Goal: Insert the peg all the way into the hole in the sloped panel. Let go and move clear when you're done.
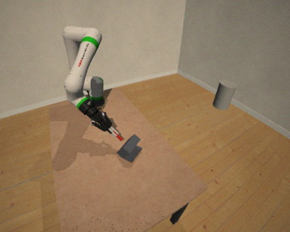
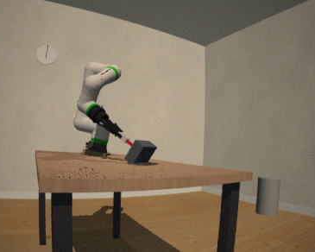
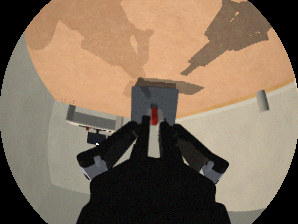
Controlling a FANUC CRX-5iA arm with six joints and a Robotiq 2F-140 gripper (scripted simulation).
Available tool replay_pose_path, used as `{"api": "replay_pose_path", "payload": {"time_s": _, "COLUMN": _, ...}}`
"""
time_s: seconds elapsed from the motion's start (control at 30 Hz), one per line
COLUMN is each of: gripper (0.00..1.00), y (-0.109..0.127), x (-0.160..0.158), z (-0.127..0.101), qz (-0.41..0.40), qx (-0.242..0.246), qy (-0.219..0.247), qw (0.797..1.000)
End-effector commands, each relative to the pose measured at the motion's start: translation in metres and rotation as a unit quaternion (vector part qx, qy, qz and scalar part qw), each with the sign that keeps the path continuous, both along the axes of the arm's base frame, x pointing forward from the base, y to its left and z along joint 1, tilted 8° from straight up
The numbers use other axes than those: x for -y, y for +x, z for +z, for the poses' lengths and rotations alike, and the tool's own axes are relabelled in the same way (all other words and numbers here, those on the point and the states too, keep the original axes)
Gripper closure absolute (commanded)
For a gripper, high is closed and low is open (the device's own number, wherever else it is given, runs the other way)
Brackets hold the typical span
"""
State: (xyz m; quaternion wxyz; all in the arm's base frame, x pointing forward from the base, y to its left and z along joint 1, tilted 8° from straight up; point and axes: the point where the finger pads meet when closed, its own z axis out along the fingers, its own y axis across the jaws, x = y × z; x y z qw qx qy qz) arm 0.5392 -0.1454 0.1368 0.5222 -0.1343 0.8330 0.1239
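Peg, red-tipped: pinched in the hand at frame centre, angled down toward the sloped panel, tip just beside its face. Panel block is seated on the worktop. Grey cylinder is located upper right, on the floor.

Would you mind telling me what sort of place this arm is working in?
It looks like a bare indoor test room, not a factory floor: plain walls with a round wall clock, a wood-plank floor, and one wooden table carrying the arm's base and the sloped panel.
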Motion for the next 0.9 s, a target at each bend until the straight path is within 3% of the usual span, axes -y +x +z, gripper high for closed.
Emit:
{"api": "replay_pose_path", "payload": {"time_s": 0.0, "gripper": 1.0, "y": 0.001, "x": 0.0, "z": -0.001, "qz": 0.0, "qx": 0.0, "qy": 0.0, "qw": 1.0}}
{"api": "replay_pose_path", "payload": {"time_s": 0.87, "gripper": 1.0, "y": 0.022, "x": -0.009, "z": -0.011, "qz": 0.0, "qx": 0.0, "qy": 0.0, "qw": 1.0}}
